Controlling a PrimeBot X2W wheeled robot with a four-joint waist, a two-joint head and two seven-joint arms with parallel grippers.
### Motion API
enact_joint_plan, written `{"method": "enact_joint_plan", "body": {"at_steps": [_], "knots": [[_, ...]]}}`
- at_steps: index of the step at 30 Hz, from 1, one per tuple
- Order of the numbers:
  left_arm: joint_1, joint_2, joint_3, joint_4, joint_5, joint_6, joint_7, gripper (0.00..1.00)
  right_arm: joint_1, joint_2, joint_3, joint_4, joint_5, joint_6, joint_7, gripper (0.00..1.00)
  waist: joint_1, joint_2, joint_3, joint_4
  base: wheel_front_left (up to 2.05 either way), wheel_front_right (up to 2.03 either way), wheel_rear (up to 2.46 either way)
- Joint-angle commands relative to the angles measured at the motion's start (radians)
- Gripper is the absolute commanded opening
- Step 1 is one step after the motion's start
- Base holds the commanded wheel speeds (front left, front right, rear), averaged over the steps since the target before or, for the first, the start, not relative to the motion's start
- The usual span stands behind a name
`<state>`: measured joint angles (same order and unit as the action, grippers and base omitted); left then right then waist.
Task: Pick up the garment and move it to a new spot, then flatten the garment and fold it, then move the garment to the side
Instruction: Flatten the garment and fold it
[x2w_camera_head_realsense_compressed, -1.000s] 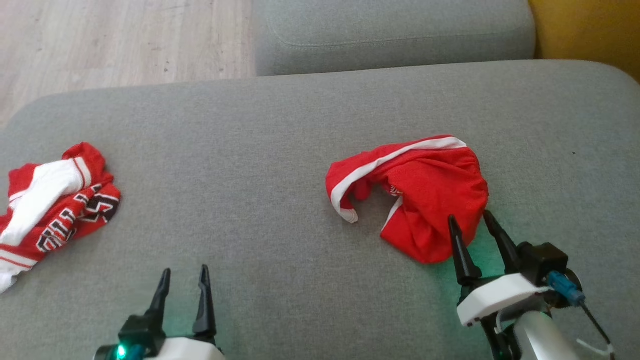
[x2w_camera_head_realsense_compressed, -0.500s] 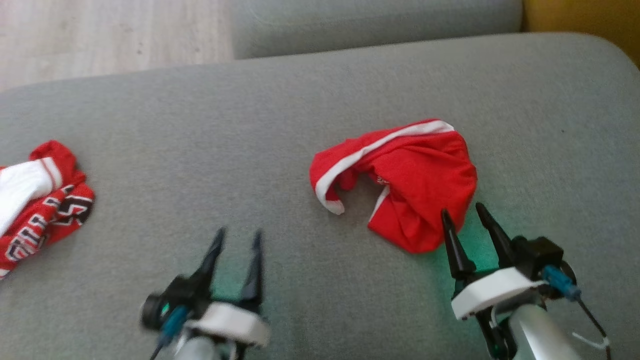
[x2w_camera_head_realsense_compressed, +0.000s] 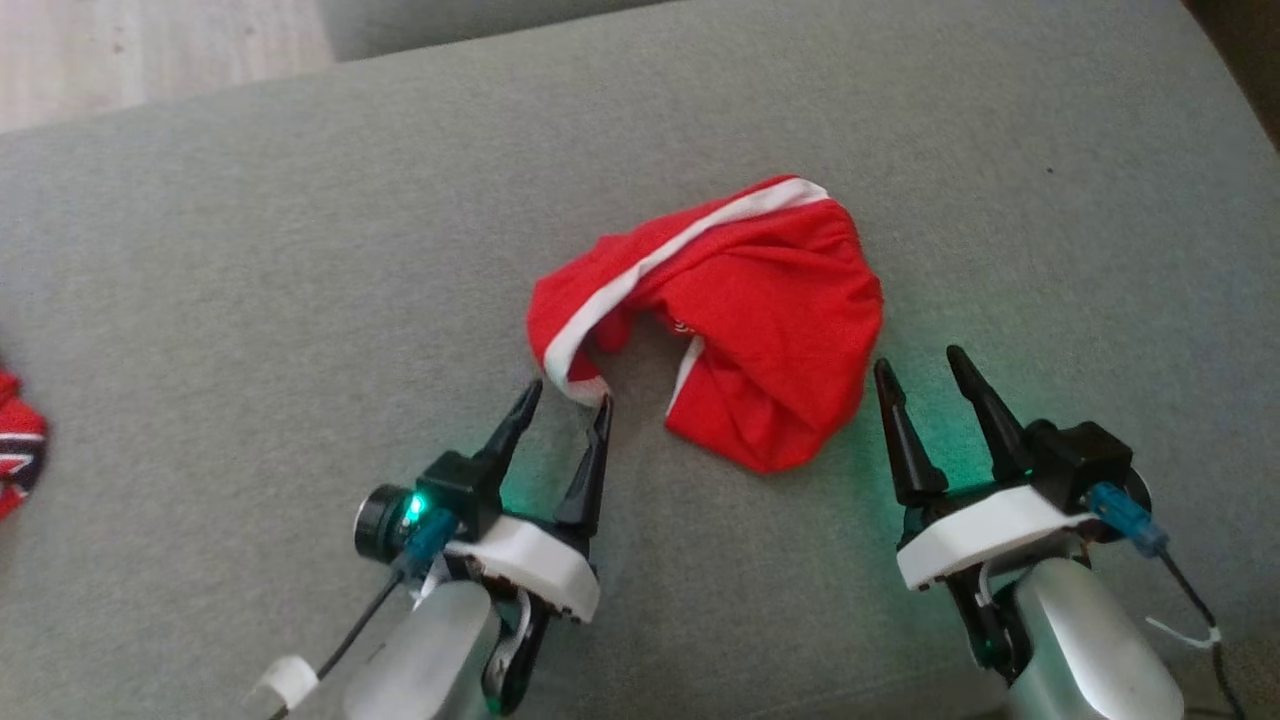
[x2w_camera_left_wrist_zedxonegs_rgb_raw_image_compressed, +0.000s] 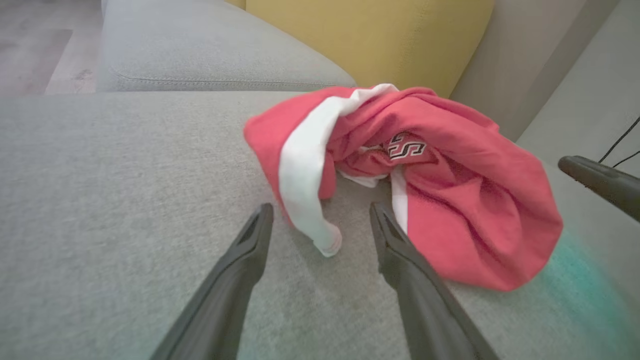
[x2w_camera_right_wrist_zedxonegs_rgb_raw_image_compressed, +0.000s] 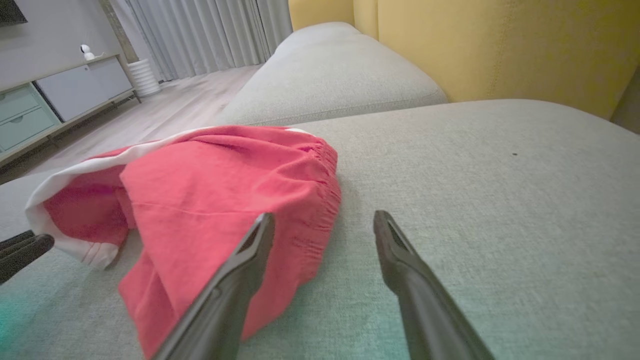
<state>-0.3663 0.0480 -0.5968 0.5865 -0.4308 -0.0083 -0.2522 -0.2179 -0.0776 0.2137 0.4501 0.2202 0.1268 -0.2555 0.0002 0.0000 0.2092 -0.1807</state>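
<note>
Head view: two wide-open grippers flank a crumpled red garment

The red garment (x2w_camera_head_realsense_compressed: 760, 300), trimmed in white, lies bunched near the middle of a grey sofa cushion (x2w_camera_head_realsense_compressed: 300, 250). The left gripper (x2w_camera_head_realsense_compressed: 570, 393) has its jaws spread wide, with the garment's white-trimmed end between its fingertips, ungripped. The right gripper (x2w_camera_head_realsense_compressed: 916, 358), equally wide and empty, sits just beside the garment's right edge.

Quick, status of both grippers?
Left gripper: open, holding nothing; an end of the crumpled red garment with white trim lies between its fingers.
Right gripper: open, holding nothing.
</note>
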Motion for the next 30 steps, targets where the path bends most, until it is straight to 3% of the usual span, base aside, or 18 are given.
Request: {"method": "enact_joint_plan", "body": {"at_steps": [1, 7, 8, 9, 10, 18, 25, 30], "knots": [[-0.043, 0.002, 0.02, -0.022, -0.001, 0.005, -0.01, 1.0, -0.031, -0.007, 0.018, -0.035, 0.006, 0.004, -0.006, 1.0, -0.0002, 0.0, 0.024, -0.025, 0.0, 0.0, 0.0], [-0.073, 0.002, 0.047, 0.007, -0.001, 0.035, -0.01, 1.0, -0.036, -0.007, 0.013, -0.036, 0.01, 0.004, -0.006, 1.0, -0.0002, 0.0, 0.041, -0.048, 0.0, 0.0, 0.0], [-0.076, 0.002, 0.055, 0.016, 0.001, 0.045, -0.01, 0.95, -0.036, -0.007, 0.012, -0.036, 0.011, 0.004, -0.006, 1.0, -0.0002, 0.0, 0.041, -0.05, 0.0, 0.0, 0.0], [-0.082, 0.002, 0.064, 0.022, 0.01, 0.058, -0.01, 0.29, -0.036, -0.007, 0.011, -0.035, 0.011, 0.004, -0.006, 1.0, -0.0002, 0.0, 0.04, -0.05, 0.0, 0.0, 0.0], [-0.088, 0.002, 0.072, 0.025, 0.027, 0.07, -0.01, 0.0, -0.035, -0.007, 0.009, -0.034, 0.011, 0.004, -0.006, 1.0, -0.0002, 0.0, 0.037, -0.048, 0.0, 0.0, 0.0], [-0.091, 0.007, 0.195, -0.073, 0.158, 0.112, -0.01, 0.0, -0.006, -0.001, -0.019, -0.021, 0.01, 0.004, -0.006, 1.0, -0.0002, 0.0, -0.024, 0.016, 0.0, 0.0, 0.0], [-0.043, 0.039, 0.3, -0.223, 0.261, 0.099, -0.01, 0.0, 0.031, 0.011, -0.029, -0.007, 0.009, 0.004, -0.006, 1.0, -0.0002, 0.0, -0.116, 0.088, 0.0, 0.0, 0.0], [0.056, 0.059, 0.337, -0.246, 0.295, 0.086, -0.01, 0.0, 0.057, 0.02, -0.03, -0.001, 0.007, 0.004, -0.006, 1.0, -0.0002, 0.0, -0.165, 0.113, 0.0, 0.0, 0.0]]}}
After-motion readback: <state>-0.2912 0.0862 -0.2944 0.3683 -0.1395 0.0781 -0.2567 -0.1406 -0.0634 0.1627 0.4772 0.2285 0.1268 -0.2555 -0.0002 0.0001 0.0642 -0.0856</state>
